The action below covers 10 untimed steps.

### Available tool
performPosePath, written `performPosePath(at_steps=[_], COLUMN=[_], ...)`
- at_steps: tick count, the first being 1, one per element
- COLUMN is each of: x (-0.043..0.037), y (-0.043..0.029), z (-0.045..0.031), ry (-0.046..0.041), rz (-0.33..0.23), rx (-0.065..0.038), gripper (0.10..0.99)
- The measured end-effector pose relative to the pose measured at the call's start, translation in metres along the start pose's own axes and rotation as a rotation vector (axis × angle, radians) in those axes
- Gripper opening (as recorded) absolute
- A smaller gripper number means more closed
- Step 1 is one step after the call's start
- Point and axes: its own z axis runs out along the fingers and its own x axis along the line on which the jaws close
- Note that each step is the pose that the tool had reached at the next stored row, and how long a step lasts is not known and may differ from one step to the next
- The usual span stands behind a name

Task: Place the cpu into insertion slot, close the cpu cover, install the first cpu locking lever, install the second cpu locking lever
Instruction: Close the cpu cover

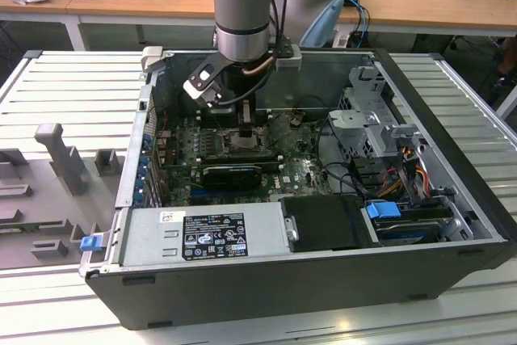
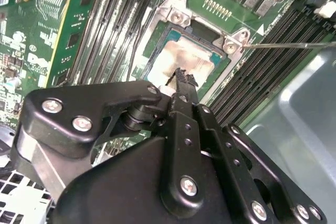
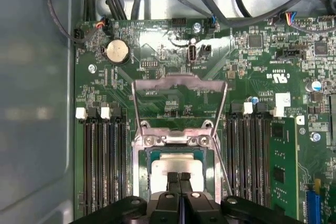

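The cpu [image 3: 167,165] [image 2: 191,56], a pale square chip, lies flat in the insertion slot [image 3: 148,157] [image 2: 167,39] on the green board. My gripper [image 3: 179,178] [image 2: 184,77] [image 1: 242,128] hangs straight over it, its black fingers shut together with nothing between them. The tips sit at the chip's near edge; whether they touch it I cannot tell. The cpu cover [image 3: 178,81], a thin silver frame with a big window, stands swung open on its hinge behind the slot. A thin wire locking lever [image 2: 289,45] [image 3: 223,167] sticks out unlatched beside the slot.
Long black memory slots [image 3: 102,166] [image 3: 247,156] flank the socket. In the exterior view the open computer case [image 1: 323,280] holds a power supply [image 1: 202,236], a black card [image 1: 230,174], a drive cage [image 1: 371,119] and loose cables [image 1: 339,175].
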Motion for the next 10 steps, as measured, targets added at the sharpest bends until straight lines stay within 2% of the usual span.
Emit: performPosePath(at_steps=[4,10], x=[-0.0005,-0.0001], y=[0.0026,0.0034], z=[0.0002,-0.0127], ry=[0.0003,0.0004], rz=[0.000,0.000], rx=[0.001,0.001], gripper=[0.106,0.106])
